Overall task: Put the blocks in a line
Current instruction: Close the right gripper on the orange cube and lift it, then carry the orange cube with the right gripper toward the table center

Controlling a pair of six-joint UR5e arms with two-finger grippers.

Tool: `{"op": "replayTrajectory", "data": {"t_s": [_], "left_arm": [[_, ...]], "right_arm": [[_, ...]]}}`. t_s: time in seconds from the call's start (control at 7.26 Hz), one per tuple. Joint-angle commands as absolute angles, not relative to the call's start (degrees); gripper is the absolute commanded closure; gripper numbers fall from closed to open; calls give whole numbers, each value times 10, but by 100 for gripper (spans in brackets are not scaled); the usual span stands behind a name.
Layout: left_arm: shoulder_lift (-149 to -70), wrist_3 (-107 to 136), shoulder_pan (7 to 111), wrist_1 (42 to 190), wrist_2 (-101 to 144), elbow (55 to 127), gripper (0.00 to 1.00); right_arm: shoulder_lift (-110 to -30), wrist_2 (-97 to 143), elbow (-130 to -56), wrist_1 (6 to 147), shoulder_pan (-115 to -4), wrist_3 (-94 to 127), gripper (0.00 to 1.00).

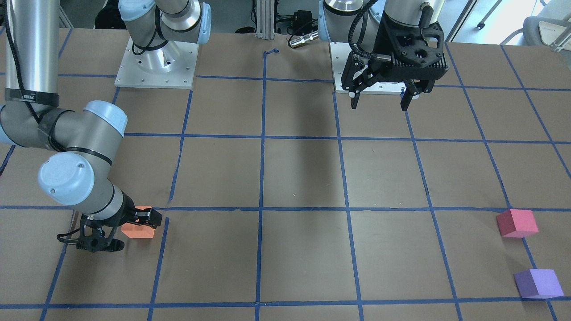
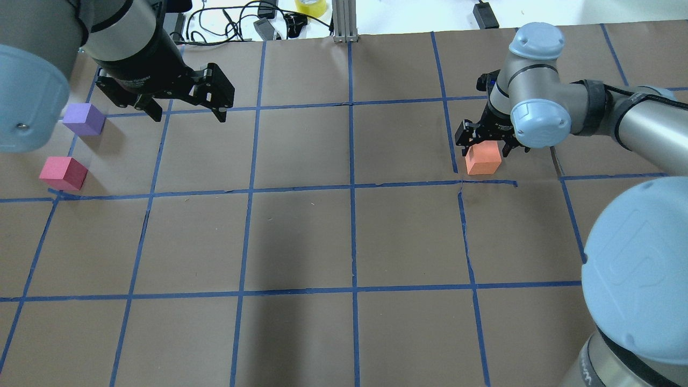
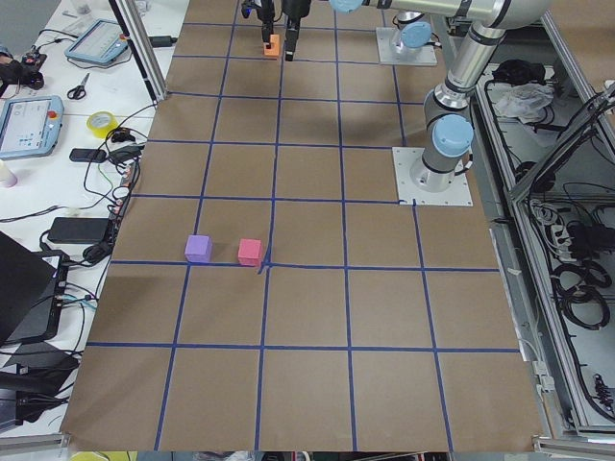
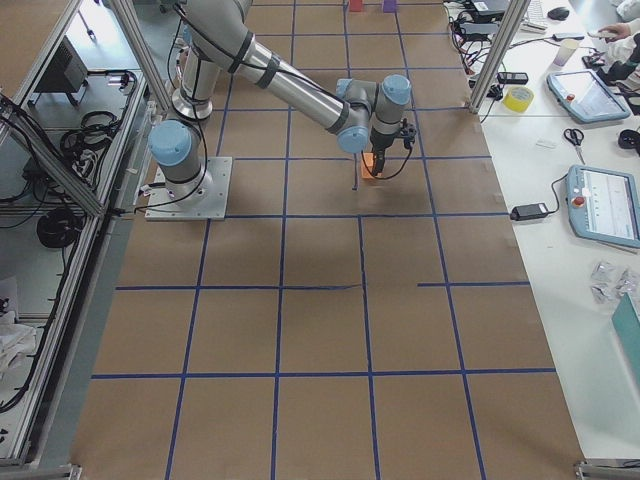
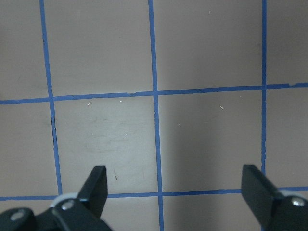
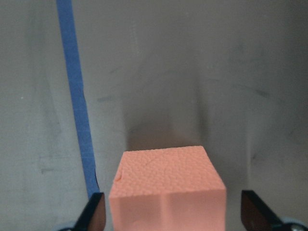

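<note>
- Right jaws are spread open around the orange block (image 6: 166,180); nothing is gripped.
- It should be squeezed gently, kept centred.
- Left jaws are open, empty.

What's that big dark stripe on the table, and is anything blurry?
Front-facing view: that's a soft shadow on the table. Right wrist view: the orange block is sharp, bumps showing, with its own shadow behind it.
</note>
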State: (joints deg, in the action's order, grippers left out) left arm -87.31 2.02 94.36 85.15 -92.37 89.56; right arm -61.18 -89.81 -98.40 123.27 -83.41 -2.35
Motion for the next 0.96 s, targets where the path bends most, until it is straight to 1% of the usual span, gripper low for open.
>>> {"op": "replayTrajectory", "data": {"t_s": [0.0, 0.14, 0.28, 0.55, 0.83], "left_arm": [[-872, 19, 943, 851, -925, 896, 0], [-872, 20, 942, 851, -925, 896, 0], [-872, 19, 942, 851, -924, 896, 0], [-872, 19, 943, 851, -924, 896, 0], [-872, 20, 943, 851, -924, 896, 0]], "right_arm": [[-599, -900, -985, 1268, -834, -24, 11], [-600, -891, -984, 1267, -834, -21, 89], [-606, -886, -983, 1264, -834, -21, 100], [-616, -883, -939, 1226, -863, -10, 100], [-625, -875, -906, 1220, -943, 130, 100]]}}
